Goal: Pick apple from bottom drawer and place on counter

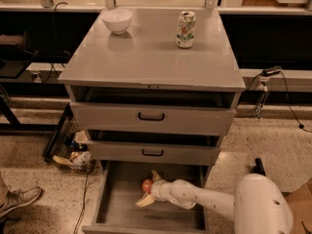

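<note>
The apple (146, 185), small and red-orange, lies inside the open bottom drawer (122, 211), near its middle and toward the back. My gripper (150, 187) reaches in from the right on a white arm, with one pale finger (155, 174) behind the apple and the other (145, 202) in front of it. The fingers stand open around the apple. The grey counter (151, 57) tops the cabinet above.
A white bowl (117, 20) stands at the counter's back left and a soda can (185, 29) at its back right. The two upper drawers (151, 117) are slightly ajar. A shoe (17, 201) and clutter (73, 157) lie on the floor at left.
</note>
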`<state>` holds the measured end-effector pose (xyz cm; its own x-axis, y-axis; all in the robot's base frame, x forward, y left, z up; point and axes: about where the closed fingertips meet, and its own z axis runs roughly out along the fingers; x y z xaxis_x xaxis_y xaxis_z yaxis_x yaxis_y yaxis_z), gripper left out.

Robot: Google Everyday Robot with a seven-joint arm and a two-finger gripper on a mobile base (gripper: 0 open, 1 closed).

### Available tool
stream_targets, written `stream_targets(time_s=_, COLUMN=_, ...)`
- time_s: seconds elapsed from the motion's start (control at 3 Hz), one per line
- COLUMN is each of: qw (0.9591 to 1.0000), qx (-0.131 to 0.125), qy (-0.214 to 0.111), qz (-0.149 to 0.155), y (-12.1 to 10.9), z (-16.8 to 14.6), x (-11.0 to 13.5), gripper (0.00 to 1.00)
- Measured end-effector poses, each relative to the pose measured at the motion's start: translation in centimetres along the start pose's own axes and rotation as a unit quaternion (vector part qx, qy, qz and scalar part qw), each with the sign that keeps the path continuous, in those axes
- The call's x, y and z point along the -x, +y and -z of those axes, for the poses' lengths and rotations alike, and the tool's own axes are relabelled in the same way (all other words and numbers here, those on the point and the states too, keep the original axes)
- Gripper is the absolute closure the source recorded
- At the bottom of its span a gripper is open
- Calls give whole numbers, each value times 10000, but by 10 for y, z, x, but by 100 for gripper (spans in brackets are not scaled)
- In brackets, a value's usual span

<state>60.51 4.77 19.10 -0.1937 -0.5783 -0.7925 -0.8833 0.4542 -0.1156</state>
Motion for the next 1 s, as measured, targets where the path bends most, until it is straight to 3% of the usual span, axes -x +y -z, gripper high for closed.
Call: stream_targets(time_s=1.0, qw=9991, qx=-174, qy=-3, qz=-395, y=-32, z=-40, x=-24, gripper=0)
